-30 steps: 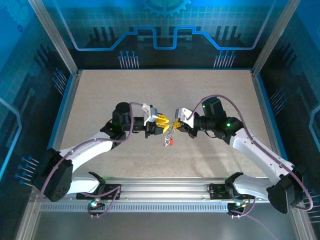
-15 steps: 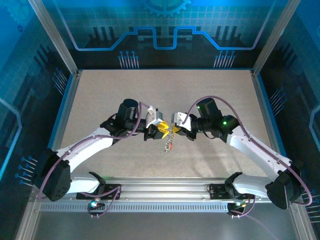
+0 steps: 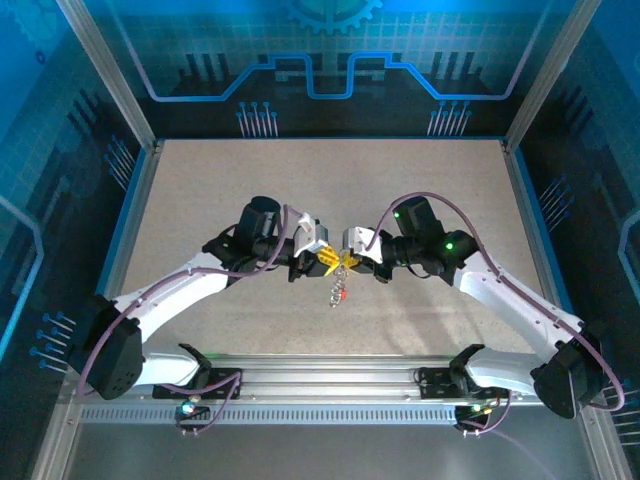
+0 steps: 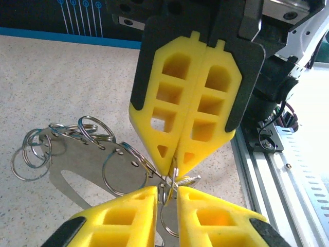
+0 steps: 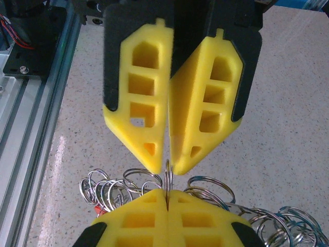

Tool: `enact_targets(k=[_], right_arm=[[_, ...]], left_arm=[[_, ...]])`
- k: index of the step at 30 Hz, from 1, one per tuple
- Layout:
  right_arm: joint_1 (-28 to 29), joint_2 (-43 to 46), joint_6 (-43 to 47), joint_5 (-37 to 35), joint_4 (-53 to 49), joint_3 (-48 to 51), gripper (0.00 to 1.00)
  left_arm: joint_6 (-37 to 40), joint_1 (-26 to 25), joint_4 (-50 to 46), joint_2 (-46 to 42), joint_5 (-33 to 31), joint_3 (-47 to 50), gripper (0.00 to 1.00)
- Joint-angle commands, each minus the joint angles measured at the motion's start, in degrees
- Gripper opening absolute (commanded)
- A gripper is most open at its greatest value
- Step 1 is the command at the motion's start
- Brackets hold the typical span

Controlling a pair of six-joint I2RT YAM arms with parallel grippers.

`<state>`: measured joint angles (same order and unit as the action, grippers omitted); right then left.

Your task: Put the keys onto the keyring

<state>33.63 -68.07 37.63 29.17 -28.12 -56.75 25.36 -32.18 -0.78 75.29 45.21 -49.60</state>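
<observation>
My left gripper [image 3: 328, 262] and right gripper [image 3: 350, 262] meet tip to tip above the table's middle. In the right wrist view, my right gripper [image 5: 167, 193] is shut on a thin silver keyring [image 5: 167, 172] standing on edge. The left gripper [image 5: 167, 167] is closing on the same ring from the other side. In the left wrist view, the ring [image 4: 169, 198] sits in the narrow gap of my left gripper [image 4: 167, 189], and a small metal key blade [image 4: 189, 180] lies across it. A short chain with a red-headed key [image 3: 342, 295] hangs below. The yellow-headed key is hidden.
A grey metal plate [image 4: 77, 157] carrying several loose split rings [image 4: 31, 154] hangs beside the jaws; more of these rings [image 5: 110, 185] crowd under the right gripper. An aluminium rail [image 3: 320, 378] runs along the near table edge.
Both grippers have come a little nearer to the rail. The hanging chain and red key moved with them.
</observation>
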Motion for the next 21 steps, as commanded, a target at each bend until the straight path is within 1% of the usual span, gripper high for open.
enact_targets(k=[1,3,4,6,7,8,9,11,15,21], right_arm=[[0.8,-0.4,1.1,2.2,-0.3,-2.2,0.0],[0.9,-0.3,1.0,2.3,-0.1,-2.1,0.0],[0.7,-0.2,0.9,2.3,0.1,-1.9,0.0],[0.5,0.2,0.5,2.9,0.6,-1.6,0.0],[0.2,0.4,0.0,3.2,1.1,-1.4,0.03],[-0.2,0.8,-0.5,3.5,1.8,-0.9,0.08],[-0.6,1.4,-1.0,4.0,2.5,-0.4,0.12],[-1.7,2.4,-2.0,4.8,3.8,0.7,0.17],[-3.5,3.7,-3.2,6.2,4.2,1.8,0.18],[-4.1,3.9,-3.7,7.0,3.9,2.4,0.18]], left_arm=[[2.6,-0.7,-2.6,0.8,0.9,-2.2,0.11],[3.3,-0.7,-2.7,0.7,0.9,-2.1,0.01],[3.5,-0.7,-2.6,0.6,1.0,-2.0,0.0],[4.1,-0.7,-2.5,0.2,1.2,-1.7,0.0],[4.3,-0.7,-2.4,-0.1,1.2,-1.6,0.0],[4.3,-0.7,-2.2,-0.3,1.1,-1.3,0.0],[4.3,-0.7,-2.0,-0.7,1.2,-1.0,0.0],[3.7,-0.7,-0.2,-1.4,1.6,0.1,0.0],[-1.4,-0.6,8.2,-2.6,2.2,3.5,0.0],[-6.7,-0.5,18.7,-2.3,2.8,6.8,0.0]])
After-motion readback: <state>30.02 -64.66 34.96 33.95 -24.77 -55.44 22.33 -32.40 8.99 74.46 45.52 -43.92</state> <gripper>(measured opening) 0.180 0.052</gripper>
